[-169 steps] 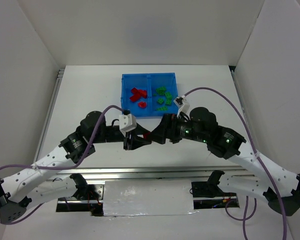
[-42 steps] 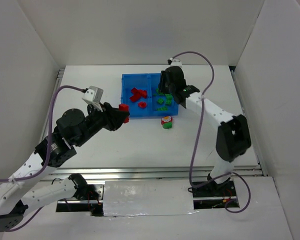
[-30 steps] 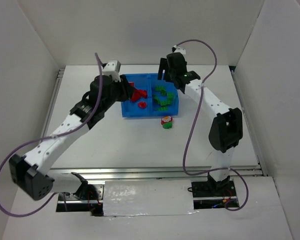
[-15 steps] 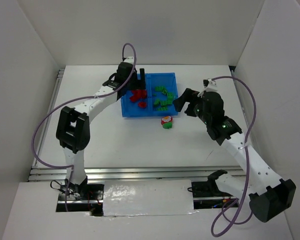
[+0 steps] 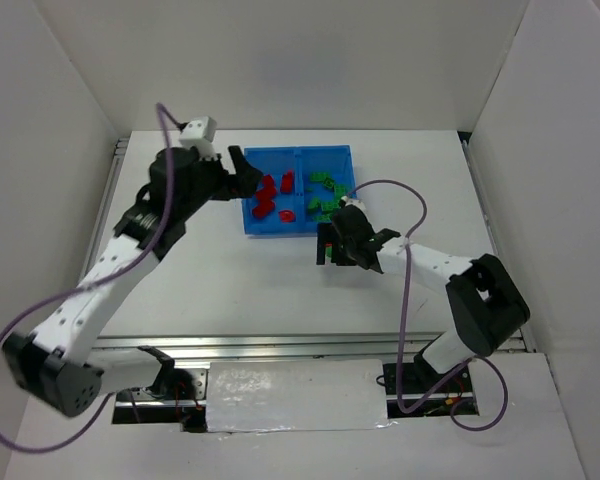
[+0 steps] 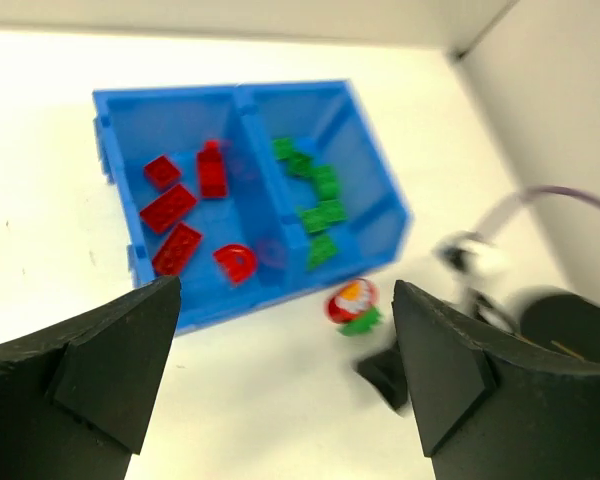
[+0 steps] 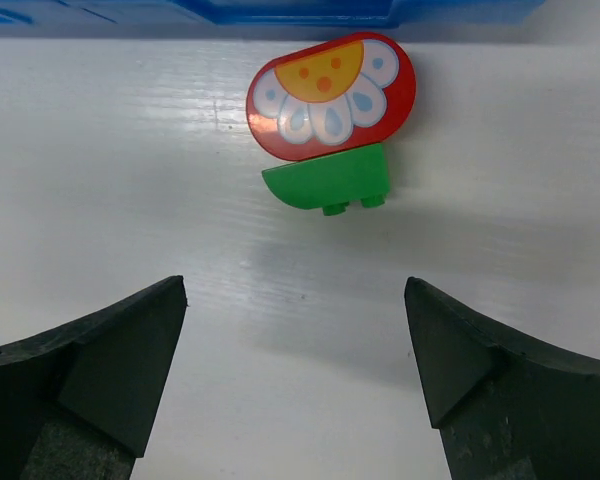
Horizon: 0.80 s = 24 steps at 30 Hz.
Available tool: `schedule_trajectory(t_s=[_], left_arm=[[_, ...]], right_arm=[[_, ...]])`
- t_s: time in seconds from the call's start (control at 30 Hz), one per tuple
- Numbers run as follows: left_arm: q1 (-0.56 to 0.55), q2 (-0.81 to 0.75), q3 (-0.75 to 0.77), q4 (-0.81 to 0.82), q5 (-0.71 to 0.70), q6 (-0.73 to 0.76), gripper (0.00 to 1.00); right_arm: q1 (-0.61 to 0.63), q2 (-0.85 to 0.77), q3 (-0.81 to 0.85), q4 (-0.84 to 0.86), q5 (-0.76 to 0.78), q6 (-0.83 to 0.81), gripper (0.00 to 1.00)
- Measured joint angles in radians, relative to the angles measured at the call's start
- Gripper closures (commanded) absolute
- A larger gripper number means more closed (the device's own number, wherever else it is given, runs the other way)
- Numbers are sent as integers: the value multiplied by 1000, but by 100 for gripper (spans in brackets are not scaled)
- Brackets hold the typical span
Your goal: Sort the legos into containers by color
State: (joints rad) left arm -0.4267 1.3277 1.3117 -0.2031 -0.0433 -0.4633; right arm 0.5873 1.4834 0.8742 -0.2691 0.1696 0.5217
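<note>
**One Joined Piece Outside the Tray**

One joined piece, a red flower-printed top on a green base, lies on the white table in the upper middle of the right wrist view, just beside the blue tray. The right gripper hovers over it, fingers spread wide, holding nothing. In the left wrist view, red bricks fill the left compartment and green bricks the right. The left gripper hangs by the tray's left edge, fingers apart and empty.
</note>
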Motion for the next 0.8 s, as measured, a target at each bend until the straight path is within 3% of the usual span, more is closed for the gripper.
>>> schedule_trajectory(t_s=[0.1,0.23,0.47,0.53,0.6,0.7,0.8], left_arm=[[-6,-234,-107,-2,32,-10,1],[-11,-412,-225,-16,92,-14,0],[-13,-483,-298,-142,170,-5,0],[-13,-493,-302,-174,174,3,1],[-13,-505,-302,-193,176,16,0],[-13,-520,-302,-202,178,20,1],[-13,-519,-302,-202,179,20,1]], right_arm=[[13,59,0,31,13,-41,4],[12,138,48,43,35,-81,6],[6,281,148,51,57,-144,11],[3,297,161,51,60,-155,29],[2,301,163,51,63,-162,56],[7,300,160,60,85,-152,73],[19,280,124,86,121,-142,83]])
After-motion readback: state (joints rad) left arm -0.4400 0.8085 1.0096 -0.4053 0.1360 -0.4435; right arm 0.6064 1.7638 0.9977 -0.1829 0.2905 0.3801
